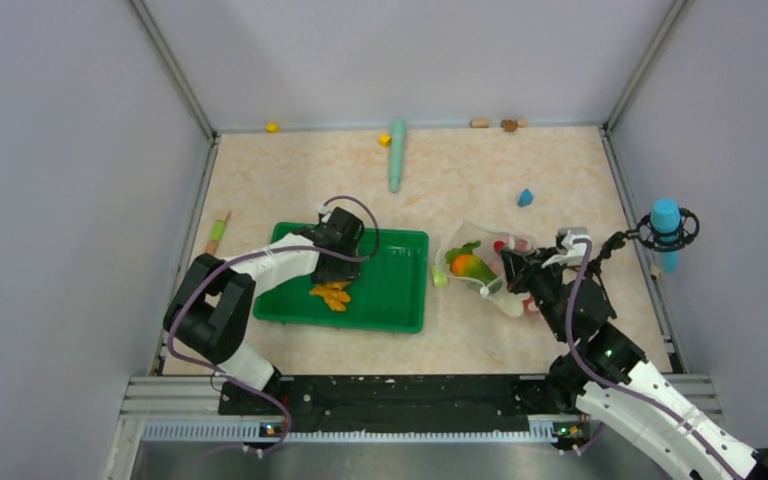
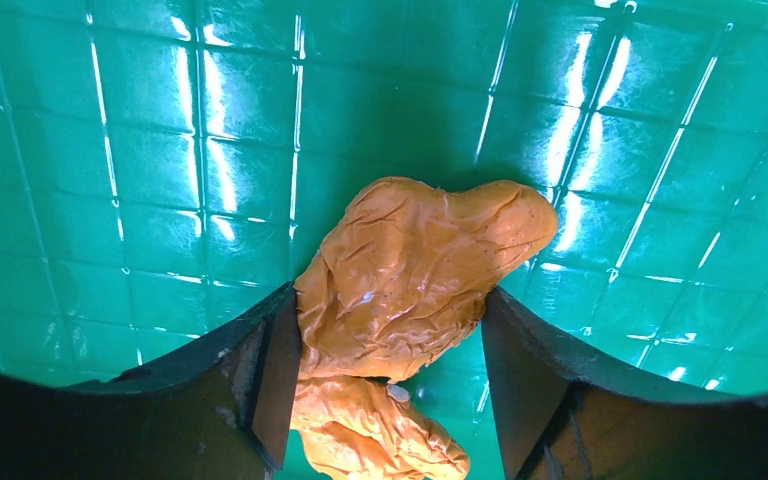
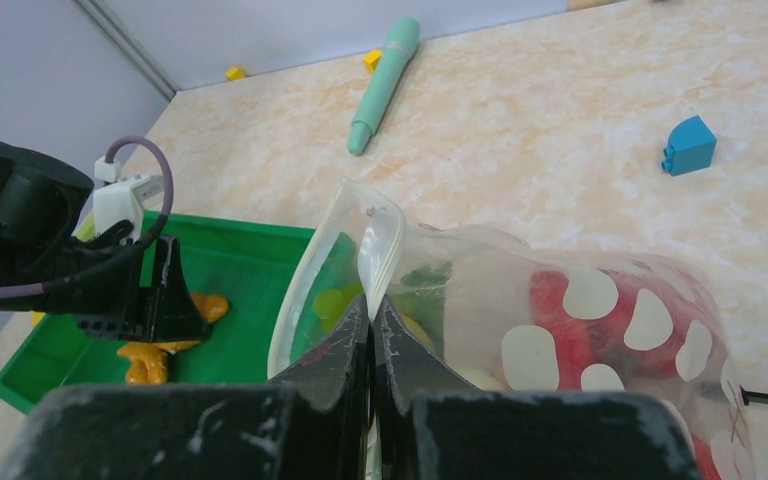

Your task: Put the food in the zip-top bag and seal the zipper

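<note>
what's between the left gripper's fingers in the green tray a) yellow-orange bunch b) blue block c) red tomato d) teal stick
a: the left wrist view shows the yellow-orange bunch lying on the green tray, between the fingers of the left gripper.

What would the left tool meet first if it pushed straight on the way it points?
Left tool: the yellow-orange bunch between its fingers, then likely the green tray beneath.

Three views: one overhead, two wrist-mounted.
The table (image 1: 560,170) is seen whole from above and behind. The green tray (image 2: 110,150) is viewed closely, downward, from the left wrist. Tray and zip-top bag (image 3: 480,270) are shared with the right wrist's low, sideways view.
</note>
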